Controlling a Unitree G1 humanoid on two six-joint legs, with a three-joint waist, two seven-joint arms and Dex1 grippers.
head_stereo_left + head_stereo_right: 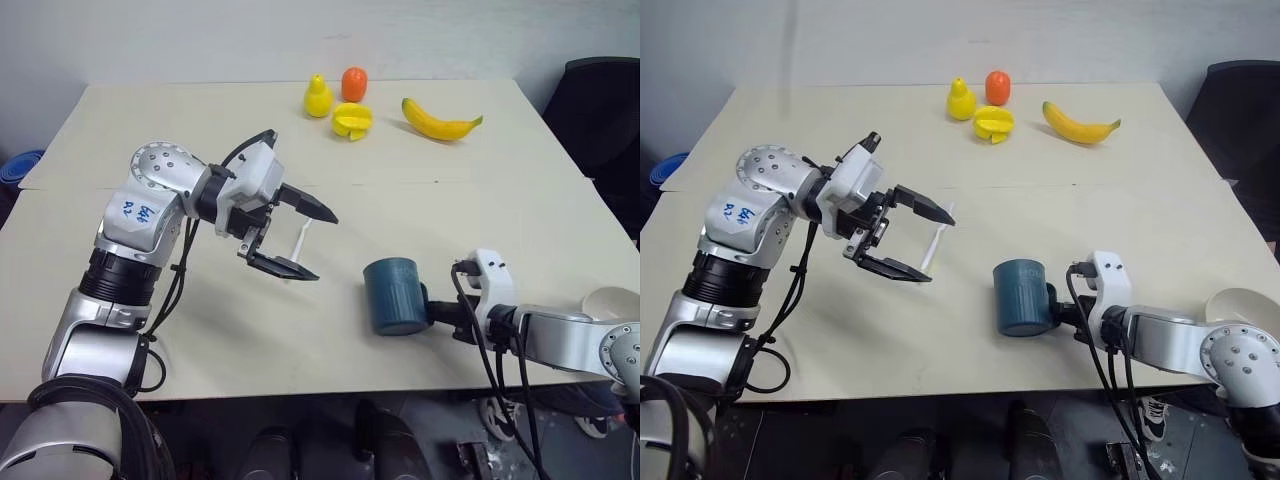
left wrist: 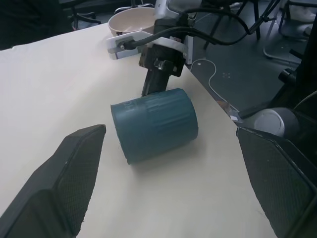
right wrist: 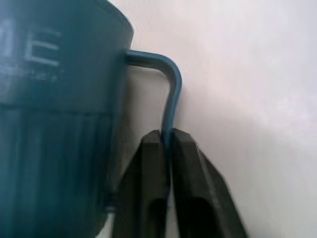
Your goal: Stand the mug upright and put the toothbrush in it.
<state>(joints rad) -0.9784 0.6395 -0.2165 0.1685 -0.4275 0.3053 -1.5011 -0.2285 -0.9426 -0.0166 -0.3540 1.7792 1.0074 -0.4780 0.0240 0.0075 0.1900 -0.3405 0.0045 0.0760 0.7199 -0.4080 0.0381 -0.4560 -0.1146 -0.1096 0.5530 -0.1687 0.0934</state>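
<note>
Head views: the mug (image 1: 395, 294) is seen lying on its side near the bench (image 1: 520, 200) front edge; the toothbrush (image 1: 301, 240) lies beyond the left claw (image 1: 301, 238), spread wide
Left wrist view: pale lettering on the mug, unreadable
Right wrist view: the right claw (image 3: 167, 138) is clenched on the mug handle

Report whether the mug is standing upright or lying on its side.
On its side. The mug lies with its round wall on the table, and the right gripper is shut on its handle.
</note>
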